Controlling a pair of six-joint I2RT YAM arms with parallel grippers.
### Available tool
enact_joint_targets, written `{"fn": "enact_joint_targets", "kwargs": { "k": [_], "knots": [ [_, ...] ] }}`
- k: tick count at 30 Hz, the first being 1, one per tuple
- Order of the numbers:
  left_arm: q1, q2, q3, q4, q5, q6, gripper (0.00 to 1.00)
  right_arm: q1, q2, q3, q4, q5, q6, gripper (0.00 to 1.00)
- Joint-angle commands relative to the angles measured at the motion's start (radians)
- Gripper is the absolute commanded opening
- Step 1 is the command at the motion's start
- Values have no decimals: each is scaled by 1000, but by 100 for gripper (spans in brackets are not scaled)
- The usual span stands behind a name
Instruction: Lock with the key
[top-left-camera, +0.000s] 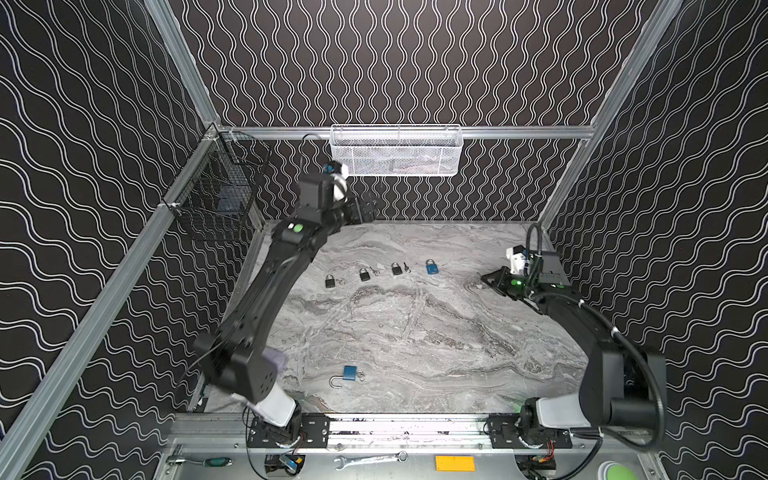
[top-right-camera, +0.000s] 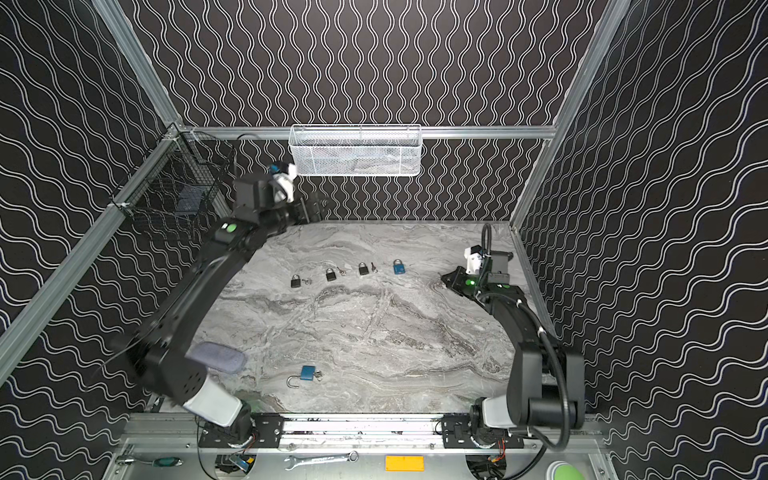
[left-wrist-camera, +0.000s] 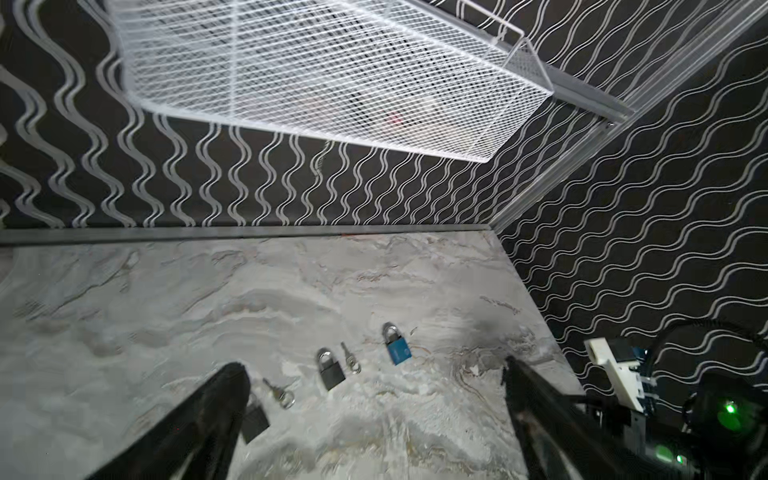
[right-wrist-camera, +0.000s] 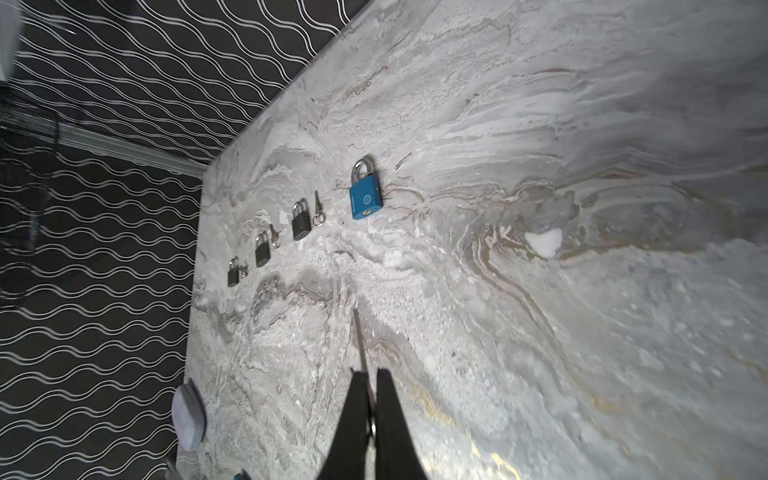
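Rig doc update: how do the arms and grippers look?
Both left arm and right arm: black links, white base link, green light near the wrist, white wrist camera mount. A black ribbed cable loops along the right arm. Both left gripper and right gripper: slim black tapered fingers.

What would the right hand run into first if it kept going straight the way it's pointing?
Most likely the closed blue padlock on the grey marble tabletop: the right hand, shut on a thin silver key, aims at it with bare table between. Height is unclear, so it might pass above.
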Motion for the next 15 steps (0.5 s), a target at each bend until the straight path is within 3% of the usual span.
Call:
{"fn": "enact_joint_targets", "kwargs": {
  "k": [1,4,15],
  "knots": [
    [2,-92,-137,14,-72,-52,99,33,75,69,24,75,-1,0],
    [2,-178,-292,29,-40,-96,99,51,185,183,-11,88,10,0],
    [2,-476,-644,-29,-122,-148,98,140,523,459,-28,103,26,0]
  ]
}}
